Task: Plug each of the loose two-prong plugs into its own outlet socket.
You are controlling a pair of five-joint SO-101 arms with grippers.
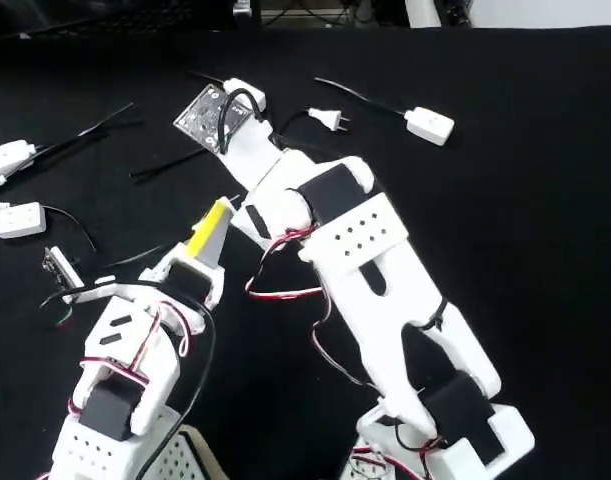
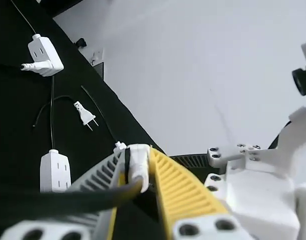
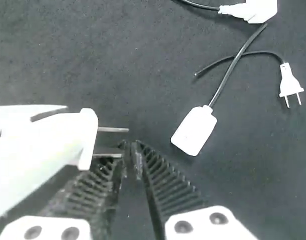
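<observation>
- Sockets first: four white ones on the black table (image 1: 545, 250). The upper-left socket (image 1: 10, 157) and lower-left socket (image 1: 20, 220) sit near each other by the left edge. The right socket (image 1: 430, 125) lies well apart on the other side.
- Plugs: two that can be counted with confidence. The loose plug (image 1: 330, 120) lies towards the back, prongs aimed at the right socket but apart from it, with its black cord running off towards the right arm (image 1: 385, 270).
- The other is the gripped plug (image 2: 137, 167). The left gripper (image 2: 136, 150) is clamped on its white body, yellow finger on one side and grey on the other, with the black cord trailing back past the fingers.
- From above, the left gripper (image 1: 217, 215) has its yellow tip just beside the right arm's wrist.
- The right gripper (image 3: 130, 146) has its black jaws all but closed, just a thin slit, with nothing seen between them.
- A near plug (image 3: 85, 137) hangs right at those tips, two prongs out. The lower prong ends against a fingertip (pinched or merely touching, I cannot tell, nor whether this is the gripped plug).
- Around them, the right arm lies diagonally across the middle, between the left gripper and the right socket. A small circuit board (image 1: 213, 118) sits at its wrist, and thin black cords (image 1: 85, 130) lie on the left.
</observation>
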